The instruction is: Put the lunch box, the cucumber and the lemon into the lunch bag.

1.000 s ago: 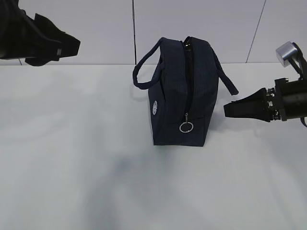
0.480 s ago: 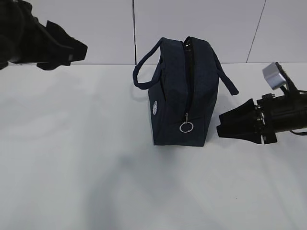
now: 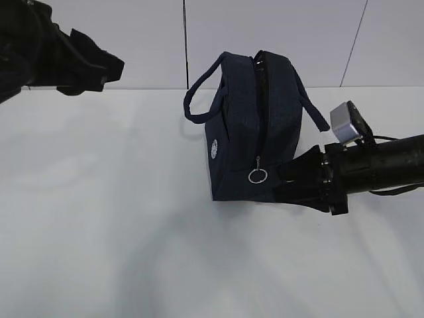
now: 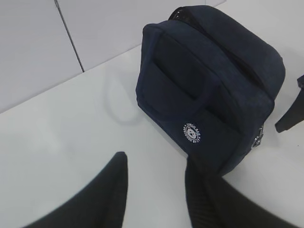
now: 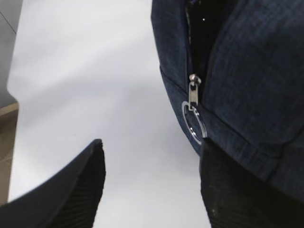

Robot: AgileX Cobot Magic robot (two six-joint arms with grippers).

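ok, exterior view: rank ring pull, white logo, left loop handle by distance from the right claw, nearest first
1. ring pull, just left of the right claw, on the bag's end.
2. white logo, bag's left side panel.
3. left loop handle, upper left, farthest.

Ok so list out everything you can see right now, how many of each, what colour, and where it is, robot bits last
dark navy boxy fabric lunch bag: one, navy, upright at the middle of the table toward the back, zipper facing the exterior camera
loop handles: two, navy, one drooping off each side of the bag
silver ring zipper pull: one, silver, low on the bag's near face at the bottom end of the zipper
round white logo: one, white, low on the bag's side panel
white table: one, white, under everything
left gripper: one, black, jaws apart, raised at far left, away from the bag
right gripper: one, black, jaws apart, at the bag's lower right, close to the ring pull
Lunch box, cucumber, lemon: none in view
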